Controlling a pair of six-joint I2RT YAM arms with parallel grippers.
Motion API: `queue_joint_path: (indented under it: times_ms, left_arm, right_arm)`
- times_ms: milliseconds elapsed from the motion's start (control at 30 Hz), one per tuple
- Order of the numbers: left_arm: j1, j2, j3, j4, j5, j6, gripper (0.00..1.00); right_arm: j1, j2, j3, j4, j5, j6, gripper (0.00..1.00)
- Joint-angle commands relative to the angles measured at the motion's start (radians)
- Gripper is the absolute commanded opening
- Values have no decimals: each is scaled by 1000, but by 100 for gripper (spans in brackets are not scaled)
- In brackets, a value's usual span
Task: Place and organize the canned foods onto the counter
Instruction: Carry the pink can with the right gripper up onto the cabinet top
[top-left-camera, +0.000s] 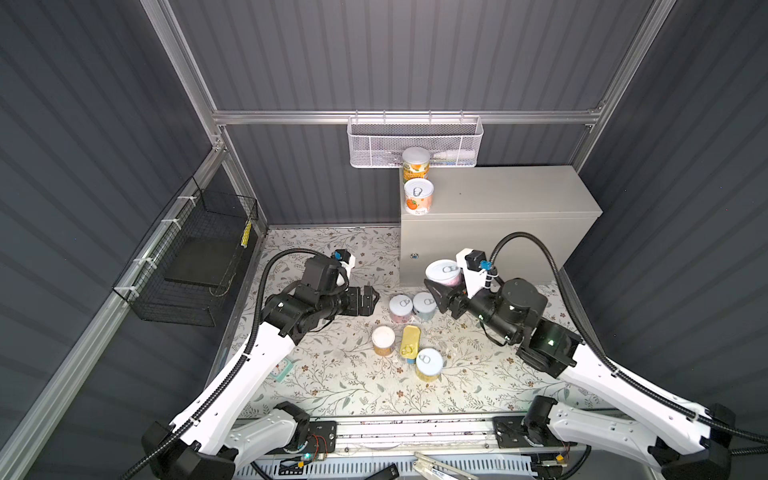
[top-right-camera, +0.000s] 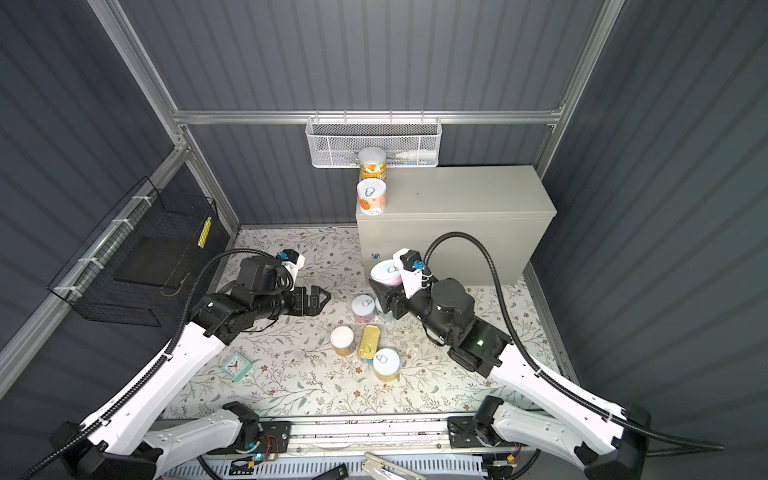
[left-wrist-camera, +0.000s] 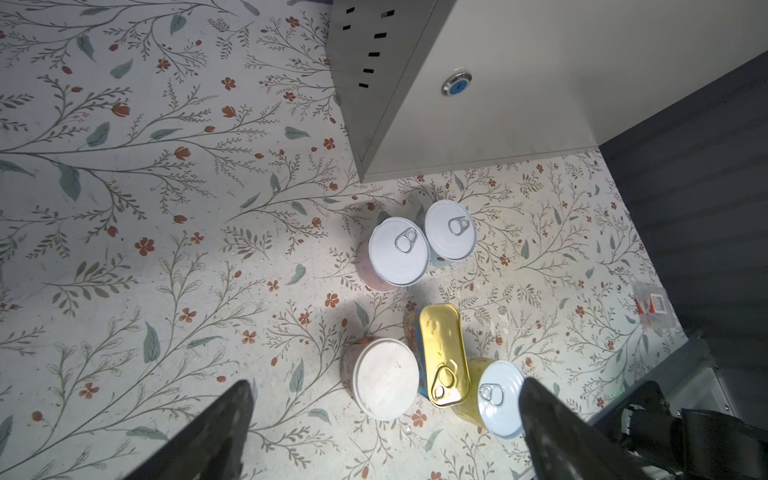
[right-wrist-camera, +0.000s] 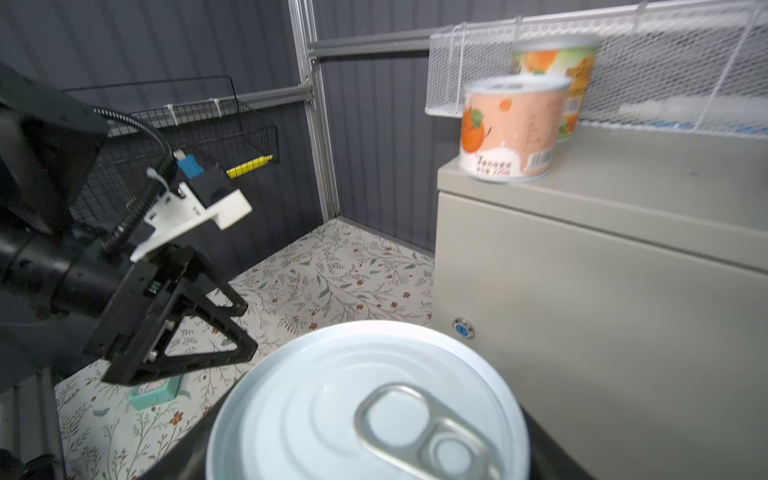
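Note:
My right gripper (top-left-camera: 444, 281) is shut on a pink-labelled can (top-left-camera: 443, 271) with a pull-tab lid (right-wrist-camera: 370, 403), held up in front of the beige counter (top-left-camera: 519, 191). Two cans (top-left-camera: 415, 163) (top-left-camera: 419, 195) stand on the counter's left end. Five tins remain on the floral table: a pink can (top-left-camera: 400, 308), a pale-blue can (top-left-camera: 424, 305), a white-lidded can (top-left-camera: 383, 340), a gold oblong tin (top-left-camera: 410, 340) and a yellow can (top-left-camera: 429, 363). To their left my left gripper (top-left-camera: 372, 297) hangs open and empty; in its wrist view the fingers (left-wrist-camera: 232, 411) straddle the nearer three tins from above.
A white mesh basket (top-left-camera: 415, 141) hangs on the back wall just above the counter. On the left wall there is a black wire basket (top-left-camera: 195, 257). A small teal clock (top-right-camera: 236, 366) lies on the table beside the left arm.

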Motion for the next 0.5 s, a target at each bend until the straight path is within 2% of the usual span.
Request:
queue_joint_path:
  times_ms: [0,233,467]
  left_arm:
    - [8,-33,-40,61,-37,36,100]
    - [8,-39,-81,83,-29,33,100]
    - [8,-49,-128,123,-12,14,100]
  right_arm:
    - [-42,-8,118,-39,-9,-49,65]
    - [-143,62,308,-40,-109,-78,65]
    - [-249,224,488,-23,-193,-97,65]
